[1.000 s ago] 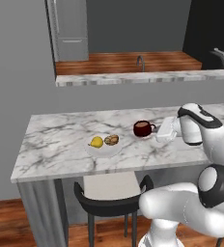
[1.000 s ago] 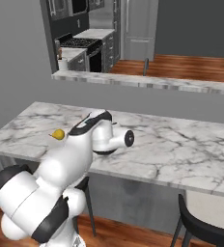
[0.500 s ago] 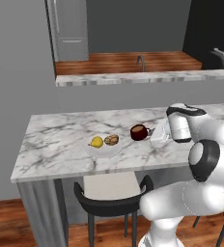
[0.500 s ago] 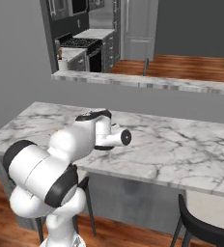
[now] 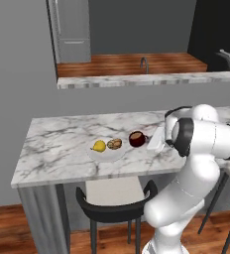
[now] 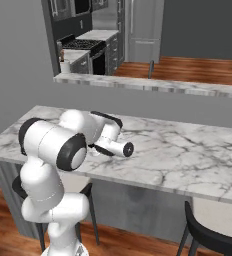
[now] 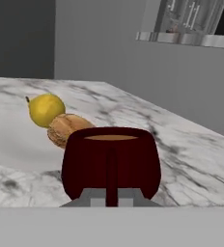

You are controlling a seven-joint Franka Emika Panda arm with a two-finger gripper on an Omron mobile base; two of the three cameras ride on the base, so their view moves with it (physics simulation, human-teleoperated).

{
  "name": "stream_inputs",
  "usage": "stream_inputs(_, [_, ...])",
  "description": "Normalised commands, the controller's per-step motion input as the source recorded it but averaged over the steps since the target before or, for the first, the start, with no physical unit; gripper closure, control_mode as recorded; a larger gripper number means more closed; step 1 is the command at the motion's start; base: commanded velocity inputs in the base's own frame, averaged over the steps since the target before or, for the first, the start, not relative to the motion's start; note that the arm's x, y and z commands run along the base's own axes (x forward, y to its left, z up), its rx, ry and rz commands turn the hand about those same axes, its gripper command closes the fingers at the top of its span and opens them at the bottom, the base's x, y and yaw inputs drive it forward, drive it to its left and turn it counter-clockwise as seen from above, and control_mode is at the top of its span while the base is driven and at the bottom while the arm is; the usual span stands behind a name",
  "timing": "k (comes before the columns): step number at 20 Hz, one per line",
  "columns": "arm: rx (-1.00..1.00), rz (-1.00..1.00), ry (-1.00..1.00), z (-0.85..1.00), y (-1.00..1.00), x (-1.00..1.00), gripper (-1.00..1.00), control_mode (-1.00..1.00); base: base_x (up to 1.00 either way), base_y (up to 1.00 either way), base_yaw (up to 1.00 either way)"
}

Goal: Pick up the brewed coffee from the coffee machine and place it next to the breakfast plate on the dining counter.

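We see the mug (image 7: 111,166): small, round, dark red, light brown coffee near the rim, handle facing the hand camera as a vertical strip down its front. It is held slightly tilted just above the dining counter (image 5: 57,149). In the left base view the mug (image 5: 137,139) is just beside the plate (image 5: 107,153), at about 3 o'clock from it, near but apart from the rim as far as we can tell. The plate is shallow and white and carries a yellow fruit (image 5: 99,146) and a brown pastry (image 5: 114,144); in the hand view the fruit (image 7: 46,109) and pastry (image 7: 68,129) sit behind the mug at roughly 10 o'clock.

The gripper (image 7: 111,195) is fully closed, level with the mug, with the handle running down between the tips, so we read it as clamped on the handle. In the left base view the hand is at 3 o'clock of the mug, low over the counter. A dark stool (image 5: 114,211) stands under the counter edge.
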Motion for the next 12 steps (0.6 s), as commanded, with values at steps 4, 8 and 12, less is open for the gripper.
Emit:
stream_inputs(4, [0.0, 0.0, 0.0, -0.34, -0.01, 0.32, 1.0, -1.0, 0.0, 0.0, 0.0])
stream_inputs(8, [0.0, 0.01, 0.0, -0.28, -0.01, 0.33, 1.0, -1.0, 0.0, 0.0, 0.0])
stream_inputs(12, [0.0, 0.0, 0.0, -0.17, 0.0, 0.43, -1.0, -1.0, 0.0, 0.0, 0.0])
